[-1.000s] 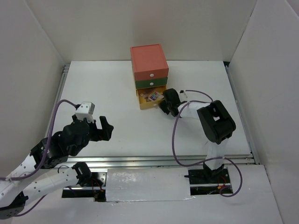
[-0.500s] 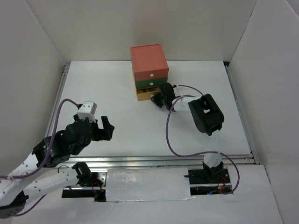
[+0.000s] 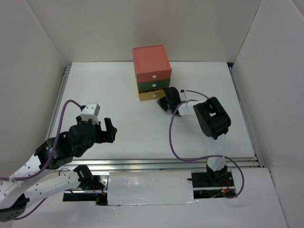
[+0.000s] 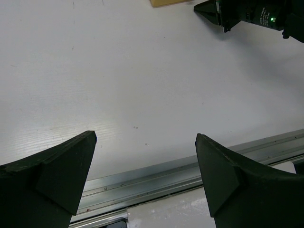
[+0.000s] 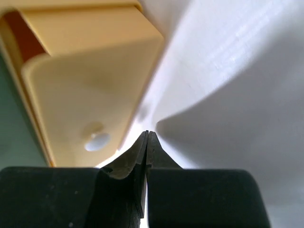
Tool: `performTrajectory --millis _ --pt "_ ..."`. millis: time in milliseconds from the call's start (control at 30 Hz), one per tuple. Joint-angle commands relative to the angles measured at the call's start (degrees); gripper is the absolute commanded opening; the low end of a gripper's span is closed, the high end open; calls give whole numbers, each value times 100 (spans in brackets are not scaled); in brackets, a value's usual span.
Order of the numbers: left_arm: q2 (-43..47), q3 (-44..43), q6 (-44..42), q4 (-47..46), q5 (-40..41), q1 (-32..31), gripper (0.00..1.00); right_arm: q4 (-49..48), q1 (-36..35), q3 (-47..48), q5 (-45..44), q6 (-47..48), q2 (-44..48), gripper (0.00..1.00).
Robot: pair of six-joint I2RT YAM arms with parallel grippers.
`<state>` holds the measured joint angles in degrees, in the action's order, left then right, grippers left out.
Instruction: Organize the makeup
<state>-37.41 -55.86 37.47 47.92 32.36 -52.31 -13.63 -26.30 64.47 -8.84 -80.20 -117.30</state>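
Note:
No makeup shows; it is hidden or out of view. The stacked drawer box [image 3: 152,71] stands at the table's back centre, red on top, green, then yellow. Its yellow drawer [image 3: 151,96] is still slightly open. My right gripper [image 3: 164,101] is shut and empty, its tips just in front of the yellow drawer front [image 5: 90,99], near the white knob [image 5: 97,140]. My left gripper [image 3: 108,130] is open and empty above the table's front left. In the left wrist view its fingers [image 4: 52,175] frame bare table.
The white table [image 3: 118,114] has a metal rail [image 3: 166,164] along its front edge. White walls close in the back and both sides. In the left wrist view the right arm's dark body [image 4: 251,14] shows at the top right.
The yellow drawer was open with makeup showing; my right gripper has pushed forward against it and it is now nearly shut. The left arm barely moved.

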Motion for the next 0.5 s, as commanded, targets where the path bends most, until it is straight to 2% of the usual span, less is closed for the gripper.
performTrajectory --millis 0,467 --pt "-30 22 -126 -195 77 -24 99 -183 143 92 -224 -66 216 0" --pt "-91 22 -144 -196 34 -24 99 -404 170 865 137 198 -250 0"
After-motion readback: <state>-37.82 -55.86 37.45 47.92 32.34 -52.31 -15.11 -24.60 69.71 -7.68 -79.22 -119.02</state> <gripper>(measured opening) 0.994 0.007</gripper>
